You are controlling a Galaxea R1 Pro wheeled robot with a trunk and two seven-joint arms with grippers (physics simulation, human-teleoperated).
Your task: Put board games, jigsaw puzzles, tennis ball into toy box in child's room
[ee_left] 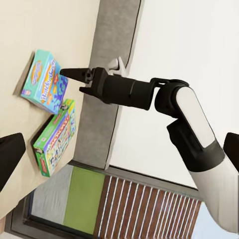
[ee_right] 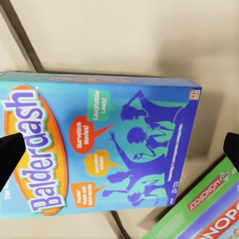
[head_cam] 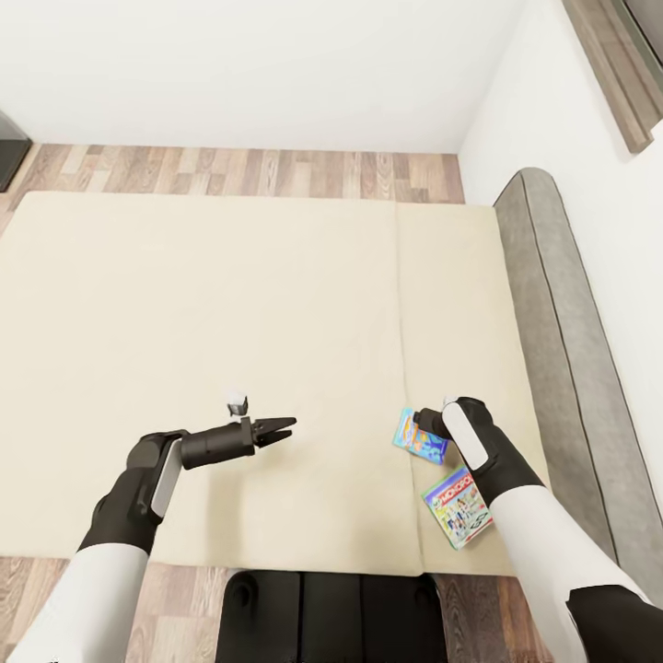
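Early in the task, judging by the layout: both bed games lying loose on the mattress, nothing lifted yet

Nearest, at about 5 o'clock in the head view: Monopoly box (head_cam: 458,506) flat on the bed (head_cam: 230,313), close to the mattress's near edge, untouched

Just beyond, toward 4 o'clock: small blue Balderdash box (head_cam: 420,436), flat, just beside the Monopoly box, astride or right next to the mattress seam

Poised directly above the blue box: right gripper (ee_left: 74,75), pointed down; in the left wrist view its fingers stand apart and clear of the box, and in the right wrist view dark tips (ee_right: 11,154) sit wide at either edge with the box between, so spread; no contact visible

At 7 to 8 o'clock: left gripper (head_cam: 279,429), holding nothing, fingers slightly parted, hovering over bare mattress well apart from both boxes

Farther out: grey headboard (head_cam: 552,322) at 3 o'clock, wood floor (head_cam: 249,172) at 12

Left to do: both bed games, plus everything at the table and the toy box
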